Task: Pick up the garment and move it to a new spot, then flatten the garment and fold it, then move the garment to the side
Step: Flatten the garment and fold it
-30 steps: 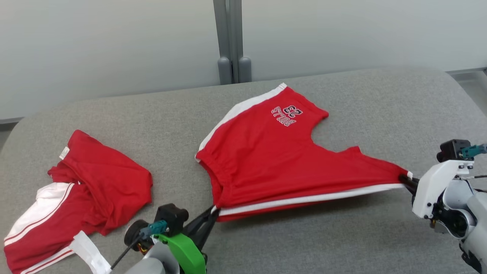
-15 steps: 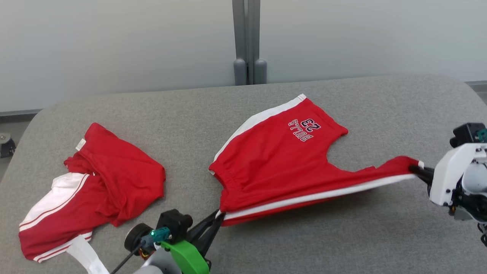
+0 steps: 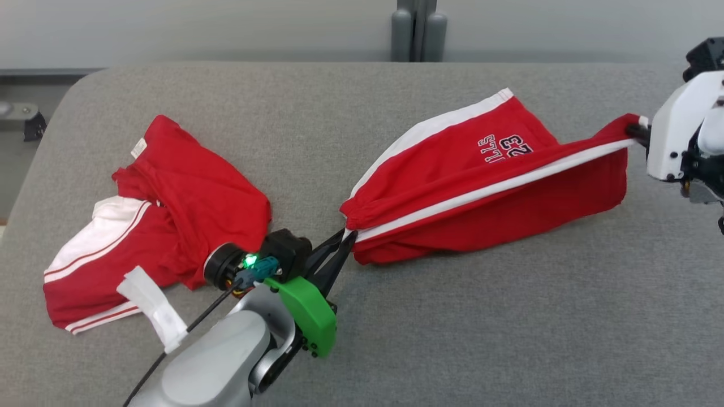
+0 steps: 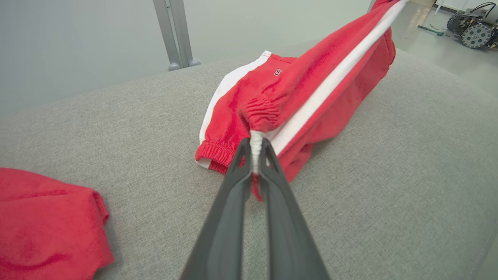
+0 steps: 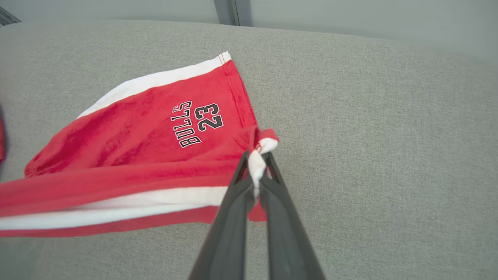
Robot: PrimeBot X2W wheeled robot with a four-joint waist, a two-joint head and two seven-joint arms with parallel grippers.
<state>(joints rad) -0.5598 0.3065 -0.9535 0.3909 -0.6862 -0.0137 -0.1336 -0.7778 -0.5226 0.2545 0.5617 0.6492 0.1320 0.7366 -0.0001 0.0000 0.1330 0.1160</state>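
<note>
The garment [image 3: 464, 175] is a pair of red shorts with white side stripes and "BULLS 23" print, on the grey table [image 3: 509, 316]. My left gripper [image 3: 346, 236] is shut on its waistband corner, seen close in the left wrist view [image 4: 255, 146]. At the far right, my right gripper [image 3: 632, 130] is shut on the leg hem corner, seen close in the right wrist view [image 5: 256, 157]. The striped near edge hangs taut and raised between the two grippers. It partly covers the far leg [image 5: 136, 128], which lies flat. The cloth below the held edge drapes toward the table [image 4: 342, 109].
A second red and white garment [image 3: 186, 192] lies crumpled on the table's left, close to my left wrist, with a white strip [image 3: 153, 308] hanging from my left arm's cable over it. A grey post [image 3: 416, 28] stands behind the table. A wheeled machine [image 4: 472, 29] stands on the floor beyond.
The camera has tilted down and shifted. Both grippers lifted the striped near edge up and away, so the near leg now overlaps the far leg and hides the crotch notch.
</note>
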